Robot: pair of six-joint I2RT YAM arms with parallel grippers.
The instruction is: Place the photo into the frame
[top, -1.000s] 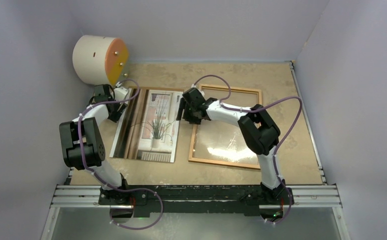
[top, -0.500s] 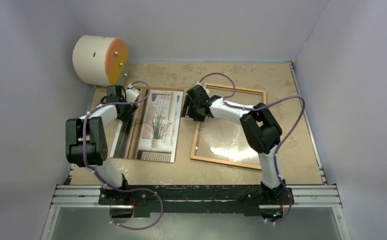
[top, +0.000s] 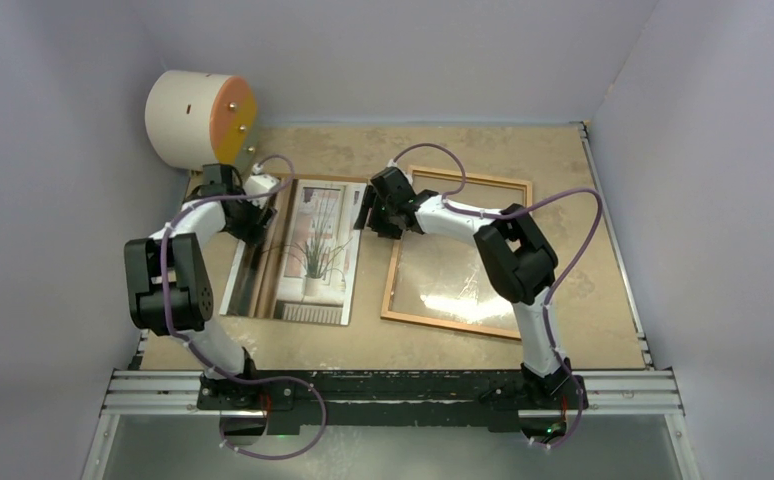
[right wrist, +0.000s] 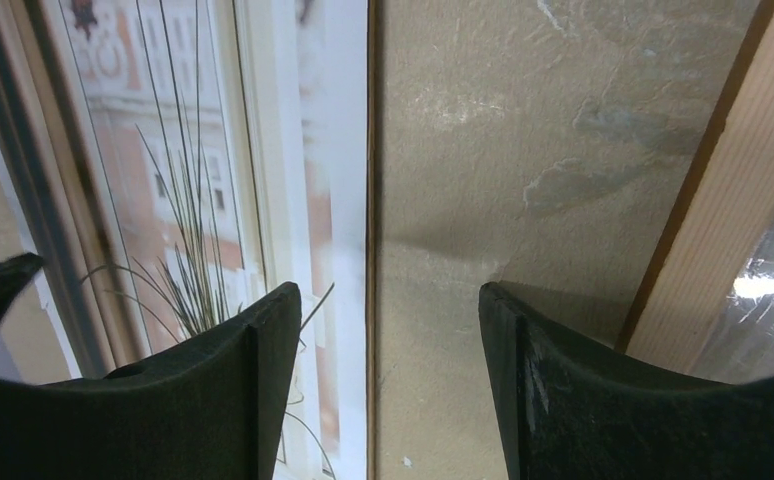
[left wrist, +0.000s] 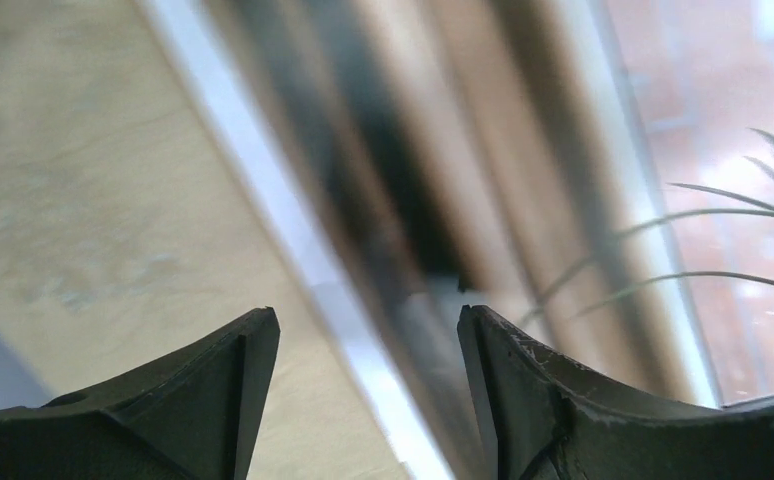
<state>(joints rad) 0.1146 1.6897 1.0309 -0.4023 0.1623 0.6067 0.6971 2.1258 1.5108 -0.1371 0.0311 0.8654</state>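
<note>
1. left tool (left wrist: 368, 330): stands open, grips nothing, straddles the white left border of the photo (left wrist: 663, 150), low over it.
2. right tool (right wrist: 391, 300): stands open as well, empty, straddles the photo's right border, where a thin brown edge runs along the print.
3. photo: lies flat on the counter (top: 603, 300), left of centre, plant picture facing up, long sides running near to far; sits between both tools at its far end.
4. frame (top: 453, 324): lies flat just right of the photo, apart from it, slightly turned, glass glinting; shows a pale wooden rail at the right of the right wrist view.
5. cream-and-orange cylinder (top: 198, 120): sits on its side at the far left corner, beyond the left tool.
</note>
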